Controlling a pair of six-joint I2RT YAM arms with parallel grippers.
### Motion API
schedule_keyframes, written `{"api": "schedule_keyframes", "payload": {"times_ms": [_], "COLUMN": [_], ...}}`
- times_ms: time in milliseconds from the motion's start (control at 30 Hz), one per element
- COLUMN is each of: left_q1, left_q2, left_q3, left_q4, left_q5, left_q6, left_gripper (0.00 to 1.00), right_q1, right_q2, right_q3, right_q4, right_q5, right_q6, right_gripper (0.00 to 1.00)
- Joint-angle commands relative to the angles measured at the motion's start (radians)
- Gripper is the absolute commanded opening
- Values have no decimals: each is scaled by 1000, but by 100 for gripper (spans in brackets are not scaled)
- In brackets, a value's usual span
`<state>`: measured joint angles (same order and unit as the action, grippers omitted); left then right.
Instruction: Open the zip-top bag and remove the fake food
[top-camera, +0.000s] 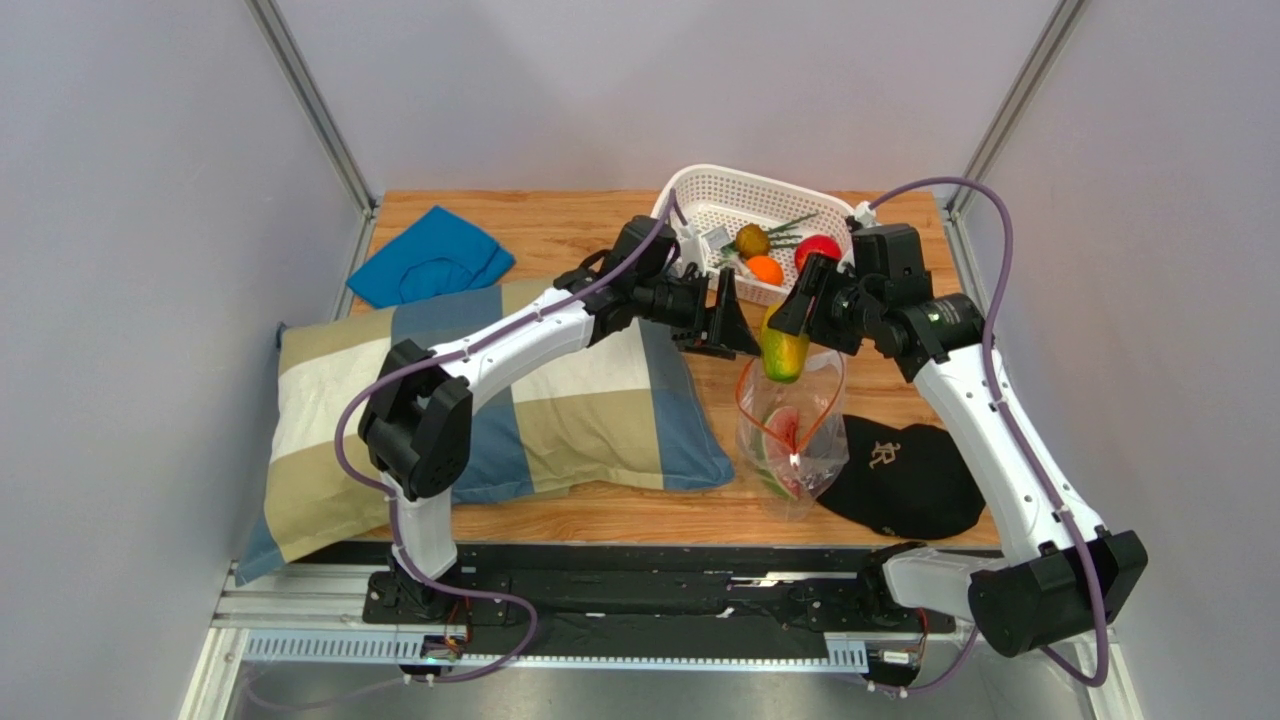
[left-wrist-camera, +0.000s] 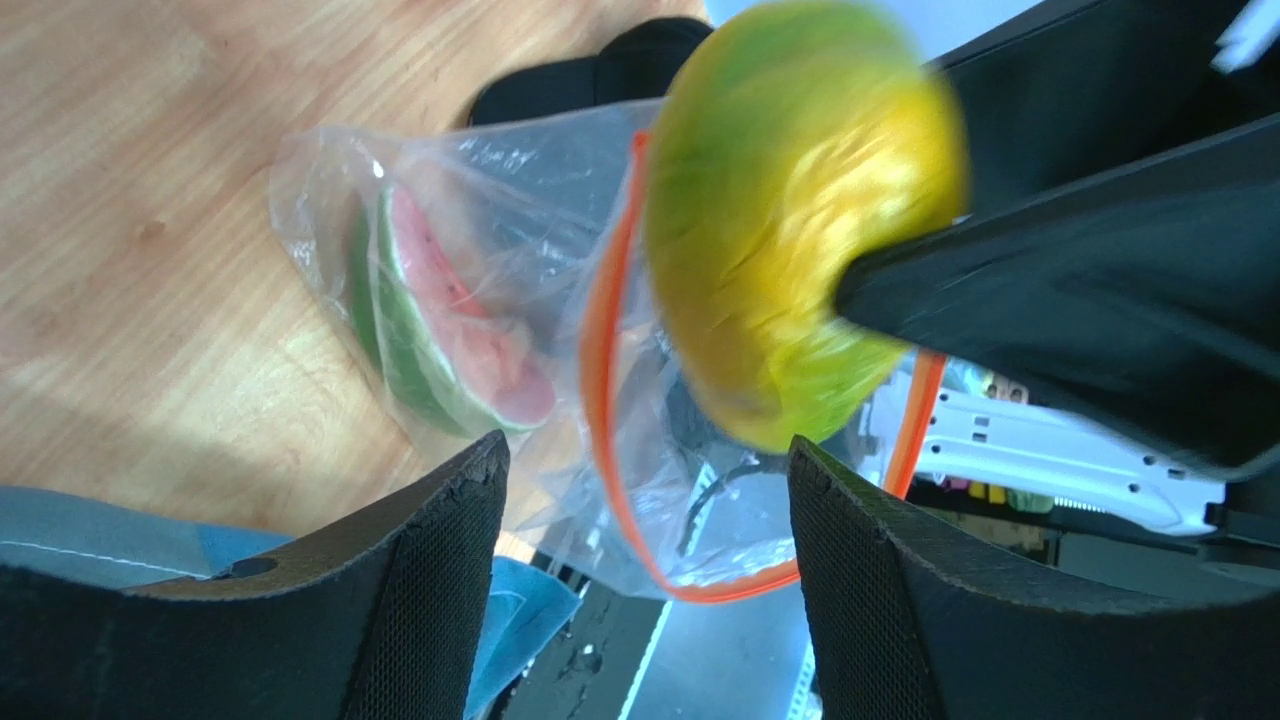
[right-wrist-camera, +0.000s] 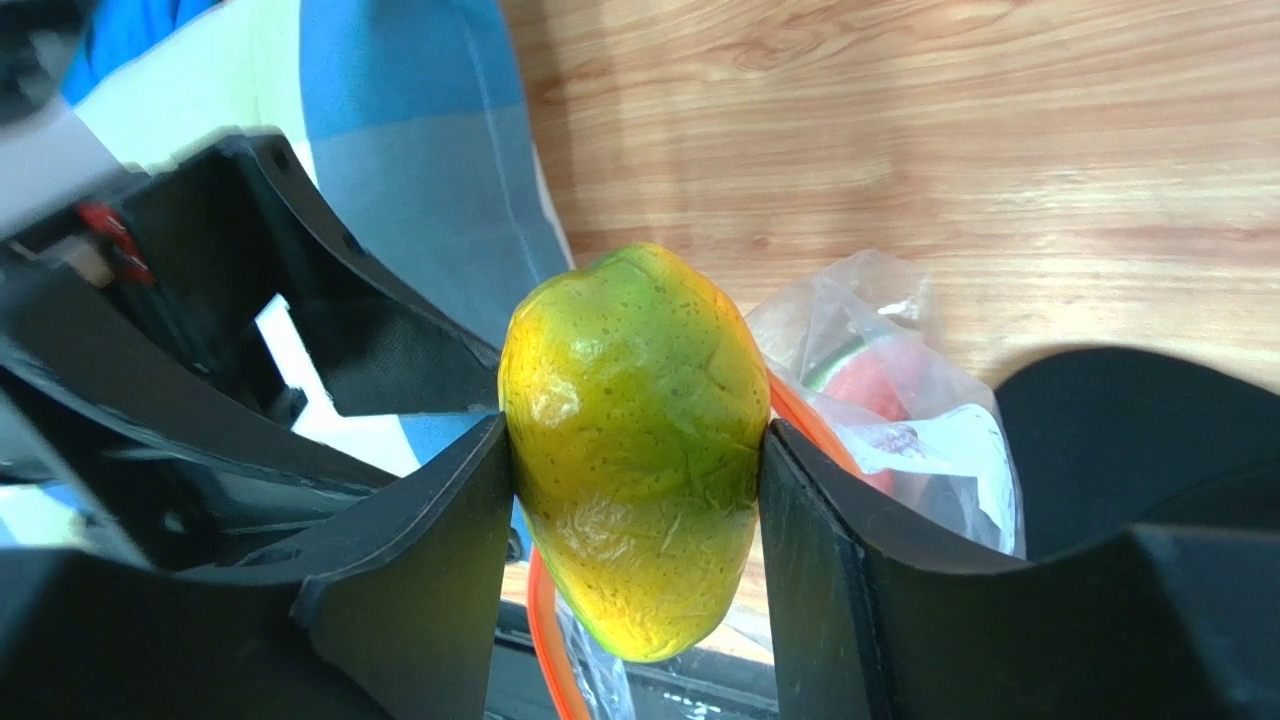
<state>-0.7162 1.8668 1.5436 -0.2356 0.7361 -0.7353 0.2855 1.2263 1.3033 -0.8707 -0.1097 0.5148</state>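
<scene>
Right wrist view: the right gripper (right-wrist-camera: 634, 518) is clamped on a yellow-green mango (right-wrist-camera: 631, 405), held just above the mouth of the open zip-top bag (top-camera: 793, 435). It would do best to rise straight up before swinging away, probably toward the white basket (top-camera: 706, 203), so the zip strip isn't snagged. The left gripper (left-wrist-camera: 646, 465) stands wide and empty by the bag's mouth. A watermelon slice (left-wrist-camera: 451, 323) lies inside, and a black cap (top-camera: 909, 480) sits just beside the bag.

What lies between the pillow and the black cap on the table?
The zip-top bag, a watermelon slice inside it, lies between the pillow and the black cap; the top external view shows it.
</scene>
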Motion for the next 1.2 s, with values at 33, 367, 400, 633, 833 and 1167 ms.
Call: {"api": "schedule_keyframes", "payload": {"times_ms": [33,367,400,633,833,1167], "left_q1": [-22,-48,-49,-49,-49,-37], "left_q2": [-9,40,54,115,135,138], "left_q3": [-30,0,7,68,96,312], "left_q4": [-5,-59,-62,-111,-136,-390], "left_q5": [16,32,39,77,98,-56], "left_q6": [17,51,47,65,83,243], "left_gripper": [74,73,73,62,33,0], "right_q1": [-41,-86,-94,-193,-226,-215], "right_q2": [-4,390,489,872,1079,833], "right_q3": [154,401,466,753,1011,906], "right_q4": [-22,265,278,283,138,-191], "right_q5": [108,107,108,82,47,42], "right_q6": [53,-33,-57,-76,-56,-33], "right_gripper": [0,0,0,0,32,78]}}
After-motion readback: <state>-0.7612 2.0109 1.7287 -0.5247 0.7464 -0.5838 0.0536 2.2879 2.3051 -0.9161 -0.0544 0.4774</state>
